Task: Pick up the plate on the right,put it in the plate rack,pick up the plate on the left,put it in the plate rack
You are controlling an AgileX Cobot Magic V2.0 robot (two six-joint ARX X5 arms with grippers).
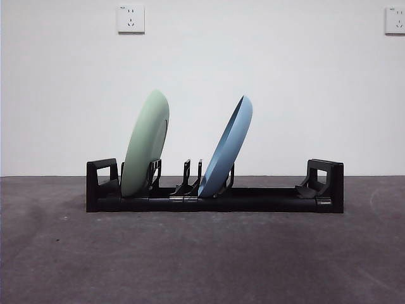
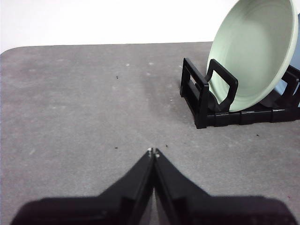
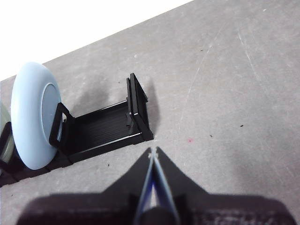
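The long black plate rack [image 1: 253, 200] stands across the middle of the grey table. A pale green plate [image 1: 144, 144] leans on edge in its left part, and a light blue plate [image 1: 228, 145] leans in its middle. In the left wrist view my left gripper [image 2: 153, 151] is shut and empty, hovering over the table a little off the rack's end [image 2: 197, 96] beside the green plate [image 2: 255, 51]. My right gripper [image 3: 152, 151] is shut and empty too, just off the rack's other end [image 3: 136, 105], with the blue plate [image 3: 33, 115] farther along the rack.
Neither arm shows in the front view. A white wall with two sockets [image 1: 130, 19] rises behind the table. The rack's right part [image 1: 278, 197] holds no plate. Bare grey tabletop [image 1: 202, 259] stretches in front of the rack.
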